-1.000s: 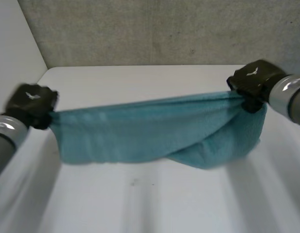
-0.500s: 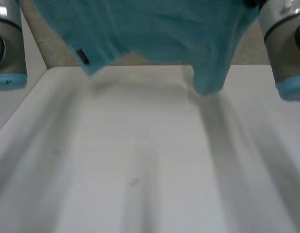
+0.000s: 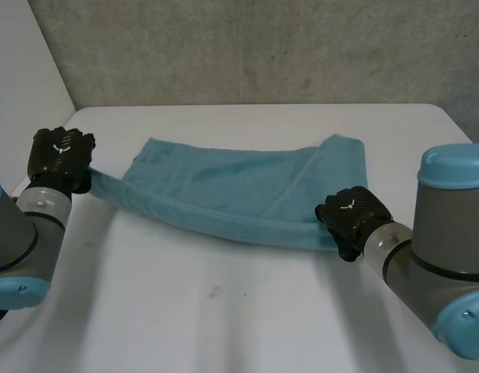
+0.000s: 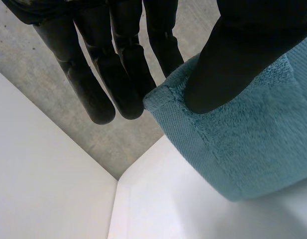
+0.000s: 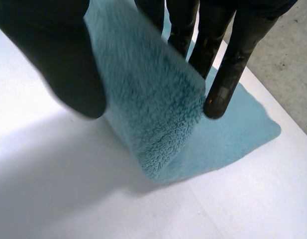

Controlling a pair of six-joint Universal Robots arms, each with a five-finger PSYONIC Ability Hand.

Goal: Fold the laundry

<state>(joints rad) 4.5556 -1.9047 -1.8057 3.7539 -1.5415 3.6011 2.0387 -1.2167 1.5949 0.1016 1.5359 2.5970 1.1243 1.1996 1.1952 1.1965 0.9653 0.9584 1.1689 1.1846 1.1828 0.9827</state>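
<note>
Teal towel (image 3: 239, 190) rests partly on the desk (image 3: 223, 311), its ends pinched by left hand (image 3: 60, 155) and right hand (image 3: 352, 217); uneven pulling could skew the fold.

The teal terry towel (image 3: 231, 186) lies stretched crosswise over the middle of the white counter (image 3: 223, 311), its far part flat, its near edge doubled into a soft fold and lifted at both ends.
</note>
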